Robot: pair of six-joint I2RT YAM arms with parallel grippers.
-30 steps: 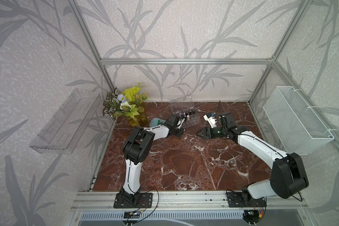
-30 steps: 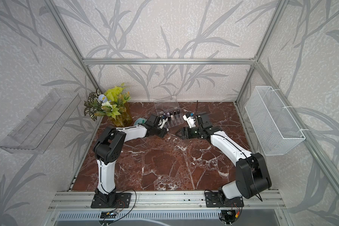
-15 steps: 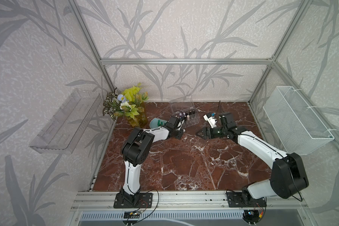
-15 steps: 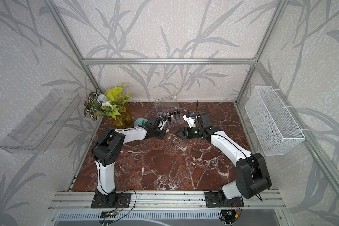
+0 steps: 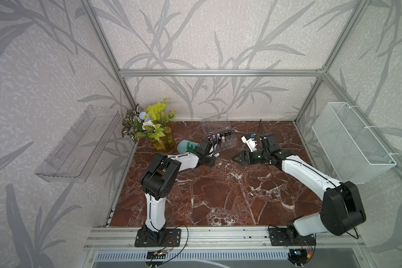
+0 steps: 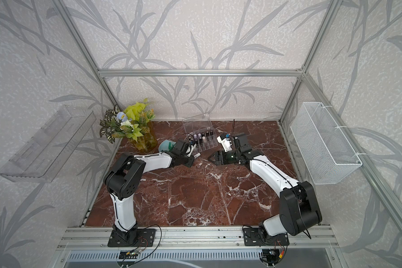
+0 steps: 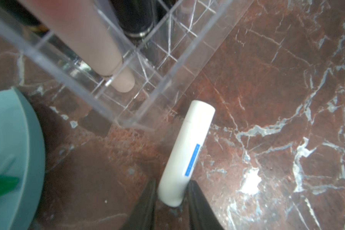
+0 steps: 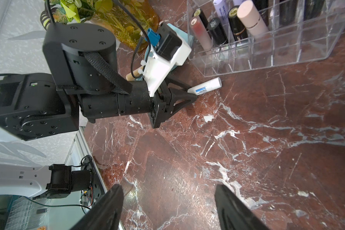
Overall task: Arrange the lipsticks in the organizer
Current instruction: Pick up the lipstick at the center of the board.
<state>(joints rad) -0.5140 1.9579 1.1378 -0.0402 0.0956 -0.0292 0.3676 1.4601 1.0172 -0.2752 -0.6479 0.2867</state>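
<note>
The clear organizer [image 5: 228,141] [image 6: 209,142] stands open at the back of the marble table, with several black, lilac and beige lipsticks [image 8: 251,18] upright in its cells. A white lipstick [image 7: 189,147] with a blue label lies on the table beside the organizer's corner [image 7: 187,65]. My left gripper [image 7: 170,185] [image 8: 194,95] is closing on its near end, low against the marble. In both top views that gripper [image 5: 215,157] [image 6: 195,158] sits just in front of the organizer. My right gripper [image 8: 169,199] [image 5: 236,159] hovers open over bare marble, right of the left one, nothing between its fingers.
A teal bowl [image 7: 8,149] [image 5: 183,146] with a green toy rake lies just left of the organizer. A vase of flowers [image 5: 158,132] fills the back left corner. A white wire basket [image 5: 351,141] hangs on the right wall, a clear tray [image 5: 79,143] on the left.
My left gripper's jaws are closing onto the end of the white lipstick. The right arm has not moved.
</note>
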